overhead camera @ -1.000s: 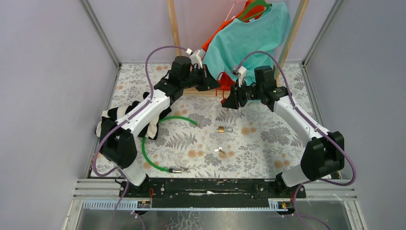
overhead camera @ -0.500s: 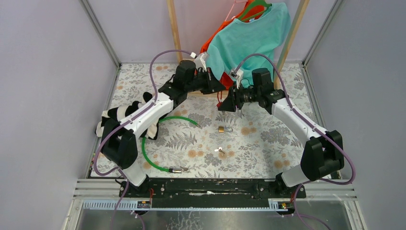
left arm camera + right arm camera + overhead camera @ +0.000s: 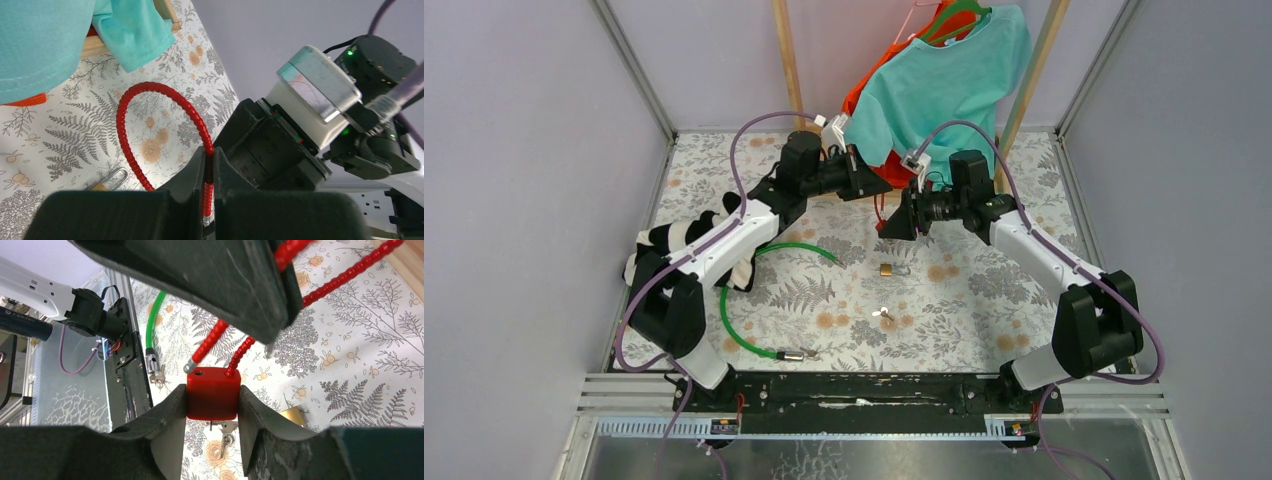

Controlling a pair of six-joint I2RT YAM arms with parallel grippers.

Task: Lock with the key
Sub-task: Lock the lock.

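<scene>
Left gripper (image 3: pixel 208 172), raised over the far middle of the patterned table (image 3: pixel 984 290), has its jaws nearly closed, pinching one end of the red cable (image 3: pixel 149 86); the metal tip protrudes just past the fingers. Right gripper (image 3: pixel 211 405), facing it, is partly closed on the red lock body (image 3: pixel 211 395), whose top shows an open hole, with the cable's free tip just beside it. The key (image 3: pixel 885 316) lies on the table below, near a brass padlock (image 3: pixel 889 269). A green cable (image 3: pixel 723 300) curves along the left side.
</scene>
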